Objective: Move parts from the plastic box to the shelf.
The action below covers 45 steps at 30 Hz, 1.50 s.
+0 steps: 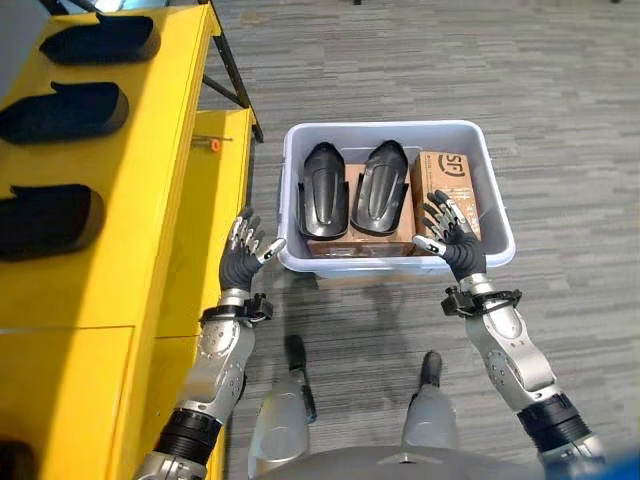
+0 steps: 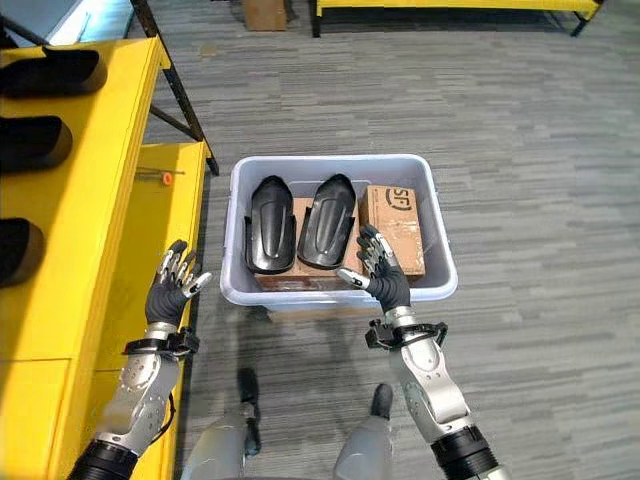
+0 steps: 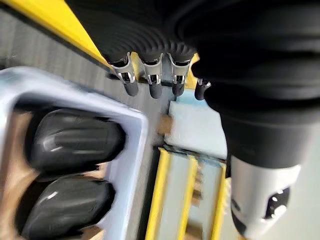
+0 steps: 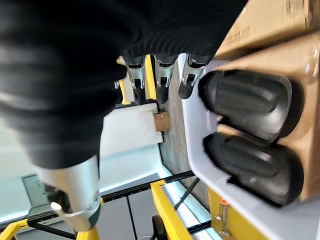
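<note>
Our left hand (image 1: 243, 258) and right hand (image 1: 452, 240) hover empty, fingers spread, flanking the plastic box (image 1: 500, 215); its two black parts (image 1: 325, 188), seemingly rigid and light, invite gripping at mid-length.

The two black moulded plastic parts (image 1: 352, 190) hide much of the brown cardboard boxes (image 1: 444, 188) beneath them. At nine o'clock, the black parts on the yellow shelf (image 1: 140, 160) are cut off by the frame edge.

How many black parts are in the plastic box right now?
2. One black part lies on the box's left side, the other black part right beside it, both resting on cardboard boxes inside the plastic box. More could be hidden underneath.
</note>
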Motion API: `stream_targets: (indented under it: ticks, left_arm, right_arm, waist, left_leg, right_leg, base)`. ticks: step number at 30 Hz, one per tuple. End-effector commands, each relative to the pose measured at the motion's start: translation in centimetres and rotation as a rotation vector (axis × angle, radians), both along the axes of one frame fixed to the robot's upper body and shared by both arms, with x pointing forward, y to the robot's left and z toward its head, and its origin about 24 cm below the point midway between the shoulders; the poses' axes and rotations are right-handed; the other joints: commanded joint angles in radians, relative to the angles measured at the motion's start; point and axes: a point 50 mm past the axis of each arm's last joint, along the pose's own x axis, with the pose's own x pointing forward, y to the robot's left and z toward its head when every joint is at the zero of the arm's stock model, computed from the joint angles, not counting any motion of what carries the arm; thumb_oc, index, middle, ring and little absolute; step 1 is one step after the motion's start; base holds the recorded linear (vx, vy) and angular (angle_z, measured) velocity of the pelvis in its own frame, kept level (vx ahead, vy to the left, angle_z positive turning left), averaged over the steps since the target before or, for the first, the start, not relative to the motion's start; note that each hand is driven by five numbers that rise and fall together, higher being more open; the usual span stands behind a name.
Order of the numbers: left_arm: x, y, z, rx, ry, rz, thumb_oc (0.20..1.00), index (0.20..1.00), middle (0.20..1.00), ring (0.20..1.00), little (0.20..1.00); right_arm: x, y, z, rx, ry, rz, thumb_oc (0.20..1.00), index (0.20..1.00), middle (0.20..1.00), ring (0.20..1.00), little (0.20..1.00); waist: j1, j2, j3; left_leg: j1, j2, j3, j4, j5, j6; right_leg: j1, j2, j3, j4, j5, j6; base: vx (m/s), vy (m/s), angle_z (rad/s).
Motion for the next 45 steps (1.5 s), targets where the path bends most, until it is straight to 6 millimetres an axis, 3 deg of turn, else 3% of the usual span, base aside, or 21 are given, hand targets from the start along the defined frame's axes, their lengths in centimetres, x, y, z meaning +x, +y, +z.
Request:
stream_targets:
  ticks: [1, 7, 12, 23, 34, 38, 45]
  left_arm:
    - [1.0, 1.5, 3.9, 0.050, -0.183, 0.006, 1.000, 1.000, 1.000, 1.000, 1.000]
    - [0.6, 2.0, 4.2, 0.046, -0.199, 0.050, 1.000, 1.000, 1.000, 1.000, 1.000]
    - [0.8, 2.3, 5.0, 0.044, -0.237, 0.080, 1.000, 1.000, 1.000, 1.000, 1.000]
    - [1.5, 1.9, 8.6, 0.004, -0.393, 0.115, 1.000, 1.000, 1.000, 1.000, 1.000]
    - [1.7, 1.0, 10.2, -0.009, -0.466, 0.065, 1.000, 1.000, 1.000, 1.000, 1.000]
    - [2.2, -0.1, 10.8, -0.023, -0.490, -0.006, 1.000, 1.000, 1.000, 1.000, 1.000]
    - [2.6, -1.3, 11.5, -0.039, -0.513, -0.068, 1.000, 1.000, 1.000, 1.000, 1.000]
  right_arm:
    - [-0.2, 0.1, 2.6, 0.065, -0.149, -0.019, 1.000, 1.000, 1.000, 1.000, 1.000]
    - [0.2, 0.0, 4.1, 0.061, -0.225, -0.064, 1.000, 1.000, 1.000, 1.000, 1.000]
    - [1.2, 0.2, 7.1, 0.052, -0.362, -0.124, 1.000, 1.000, 1.000, 1.000, 1.000]
    - [4.3, 4.4, 13.1, 0.092, -0.538, -0.116, 1.000, 1.000, 1.000, 1.000, 1.000]
    - [7.5, 5.2, 13.2, 0.149, -0.421, -0.120, 1.000, 1.000, 1.000, 1.000, 1.000]
    - [9.8, 5.2, 13.6, 0.181, -0.338, -0.161, 1.000, 1.000, 1.000, 1.000, 1.000]
    - [12.0, 4.8, 12.7, 0.180, -0.219, -0.207, 1.000, 1.000, 1.000, 1.000, 1.000]
  waist:
    - [-0.024, -0.066, -0.023]
    - [-0.017, -0.039, 0.012]
    - [-0.011, -0.020, 0.033]
    - [0.022, 0.011, 0.063]
    - [0.055, 0.026, 0.076]
    - [0.074, 0.032, 0.081]
    - [0.091, 0.044, 0.086]
  left_leg:
    - [0.085, 0.062, -0.036, 0.118, -0.076, -0.090]
    - [0.057, 0.101, -0.024, 0.084, -0.040, -0.104]
    - [0.034, 0.113, -0.005, 0.072, -0.031, -0.112]
    - [-0.012, 0.095, -0.008, 0.050, -0.022, -0.116]
    - [-0.034, 0.073, -0.025, 0.043, -0.021, -0.115]
    - [-0.039, 0.065, -0.028, 0.034, -0.019, -0.118]
    - [-0.049, 0.058, -0.034, 0.030, -0.013, -0.120]
  right_leg:
    - [-0.045, -0.084, 0.015, 0.078, 0.024, 0.026]
    - [-0.156, -0.047, 0.029, 0.154, -0.016, 0.007]
    - [-0.245, -0.032, 0.053, 0.185, -0.022, 0.003]
    - [-0.349, -0.030, 0.079, 0.191, -0.001, 0.002]
    - [-0.337, -0.045, 0.066, 0.152, 0.022, 0.004]
    - [-0.331, -0.047, 0.064, 0.128, 0.033, 0.004]
    - [-0.325, -0.053, 0.060, 0.106, 0.044, 0.004]
  base:
    - [-0.02, -0.223, 0.01]
    - [-0.01, -0.151, -0.06]
    - [-0.01, -0.073, -0.11]
    - [0.01, -0.019, 0.00]
    - [-0.01, 0.018, 0.03]
    - [-0.01, 0.045, -0.02]
    - [0.00, 0.041, 0.04]
